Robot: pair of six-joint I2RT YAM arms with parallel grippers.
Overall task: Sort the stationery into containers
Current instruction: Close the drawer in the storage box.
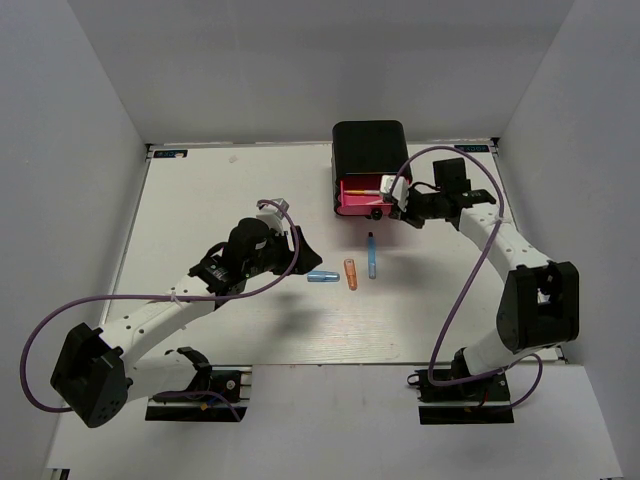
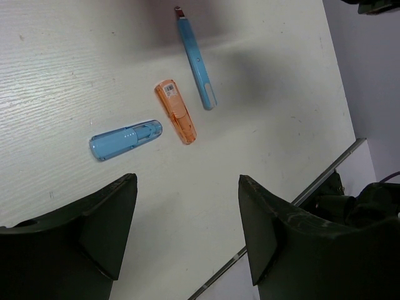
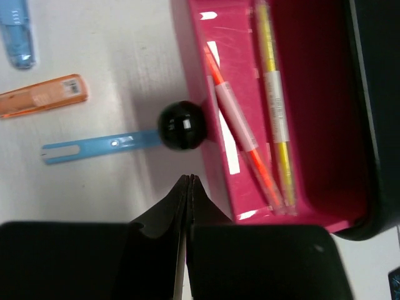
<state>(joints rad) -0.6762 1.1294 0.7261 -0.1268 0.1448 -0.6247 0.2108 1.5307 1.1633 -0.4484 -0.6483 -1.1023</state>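
Observation:
The black cabinet [image 1: 368, 150] stands at the back with its pink drawer [image 1: 352, 200] pulled open. In the right wrist view the drawer [image 3: 312, 125] holds a pink-red stick [image 3: 240, 131] and a yellow-green stick [image 3: 275, 106]. My right gripper [image 3: 189, 178] is shut, just in front of the drawer's black knob [image 3: 181, 125]. The grey-blue stick is out of view. The blue pen [image 2: 197, 62], the orange cylinder [image 2: 175, 111] and the light-blue cylinder [image 2: 125, 140] lie on the table. My left gripper [image 2: 187, 178] is open and empty, hovering near them.
The white table [image 1: 230, 200] has grey walls on three sides. The left arm stretches across the middle left [image 1: 170, 300]. The right arm reaches over from the right side [image 1: 500, 240]. A table edge strip shows in the left wrist view [image 2: 312, 187].

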